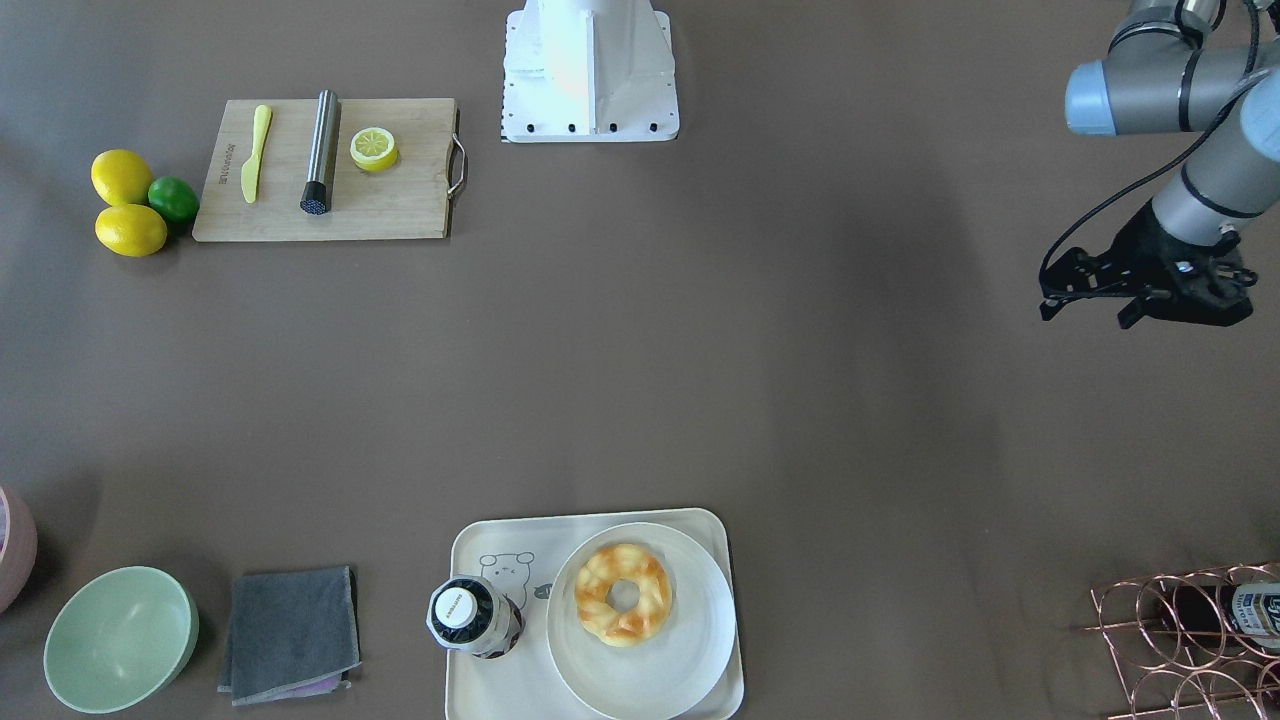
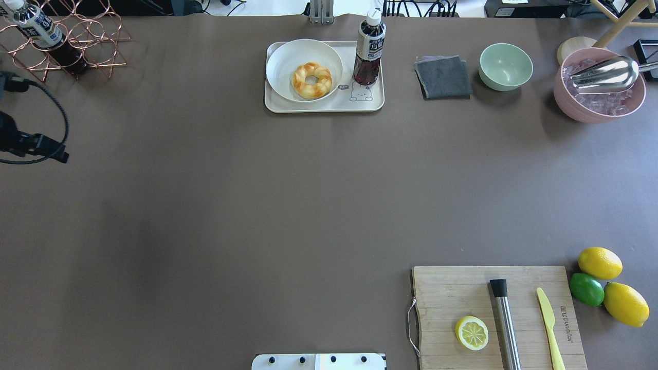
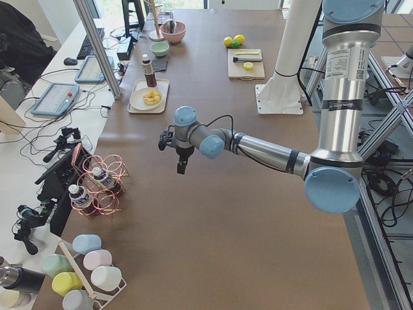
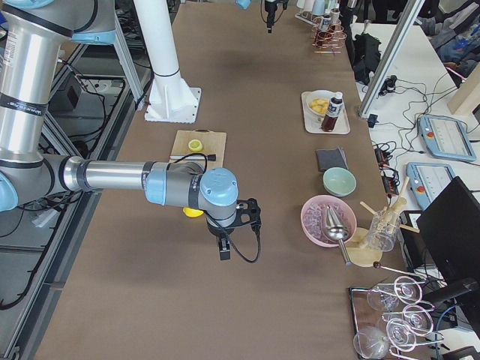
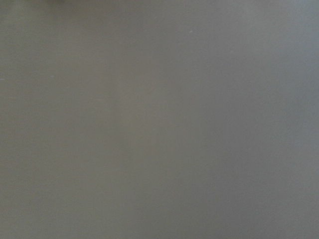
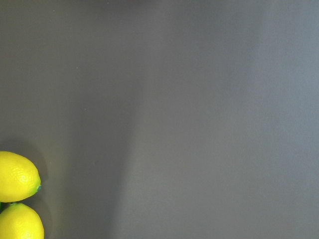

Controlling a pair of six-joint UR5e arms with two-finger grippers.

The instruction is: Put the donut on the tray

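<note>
Presently the small golden-yellow twisted ring donut (image 2: 311, 80) is seen on a round white plate (image 2: 280, 67) upon the cream-white rectangular bear-printed tray (image 2: 288, 106), well rightward of and beyond the empty, spread-fingered left gripper (image 1: 1088, 312). The right gripper is open and empty. The donut is judged light and soft, so one side of the ring is best pinched gently.

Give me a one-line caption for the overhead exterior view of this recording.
The donut rests on a white plate on the tray, a bottle standing beside the plate.
</note>
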